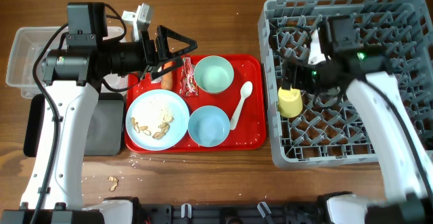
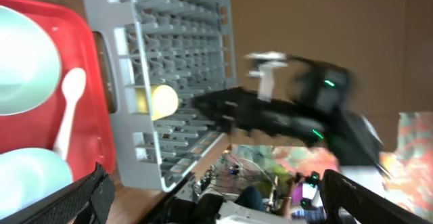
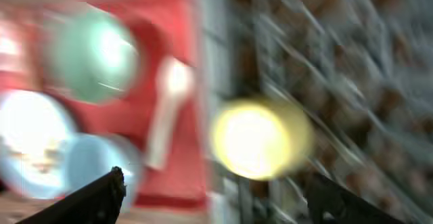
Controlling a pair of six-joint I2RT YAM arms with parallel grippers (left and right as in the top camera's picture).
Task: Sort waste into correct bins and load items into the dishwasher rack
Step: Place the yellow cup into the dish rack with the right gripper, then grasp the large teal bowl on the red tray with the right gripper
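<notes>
My left gripper (image 1: 180, 48) is open and empty above the back left of the red tray (image 1: 252, 139), over the orange carrot (image 1: 166, 80) and the red snack wrapper (image 1: 189, 76). The tray also holds the pale blue plate (image 1: 139, 109) with beige crumbs (image 1: 159, 121), the mint-green bowl (image 1: 214, 74), the light blue bowl (image 1: 208, 126) and the white spoon (image 1: 241, 103). My right gripper (image 1: 301, 80) is open above the grey dishwasher rack (image 1: 325, 153), just behind the yellow cup (image 1: 290, 102), which lies by the rack's left wall. The right wrist view is blurred and shows the cup (image 3: 260, 139) ahead of the open fingers (image 3: 216, 207). The tissue is partly visible.
The clear bin (image 1: 27, 51) stands at the far left. The black bin (image 1: 101, 132) sits in front of it, partly under my left arm. A few crumbs (image 1: 112, 181) lie on the wooden table near the front edge.
</notes>
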